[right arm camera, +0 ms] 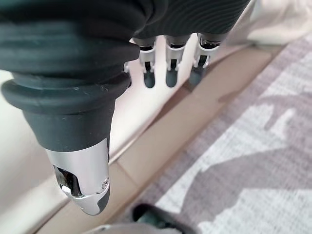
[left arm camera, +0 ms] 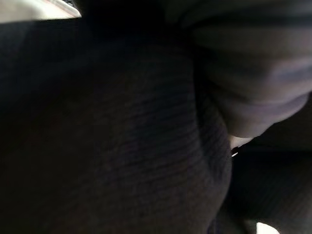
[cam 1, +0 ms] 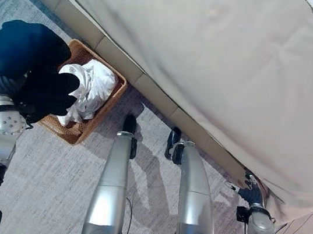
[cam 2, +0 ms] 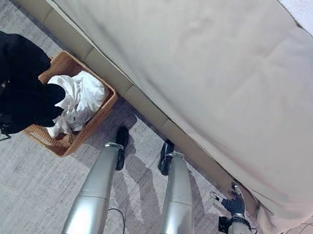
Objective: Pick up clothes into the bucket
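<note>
A dark navy garment (cam 1: pixel 30 57) hangs bunched over my left hand (cam 1: pixel 0 81), above the left end of a wicker basket (cam 1: pixel 94 122) on the carpet. The same dark cloth (left arm camera: pixel 122 146) lies right against the left wrist camera and hides the hand's grip. White clothes (cam 1: pixel 93 87) lie crumpled inside the basket, partly under the dark garment. My right hand (cam 1: pixel 253 193) hangs low at the right, beside the edge of the beige cover, holding nothing. Its fingers (right arm camera: pixel 170 73) are relaxed and its thumb (right arm camera: pixel 83 180) is straight.
A large bed or sofa under a beige cover (cam 1: pixel 213 55) runs diagonally across the back, with its tan base (cam 1: pixel 118 58) right behind the basket. Grey patterned carpet (cam 1: pixel 46 183) lies in front.
</note>
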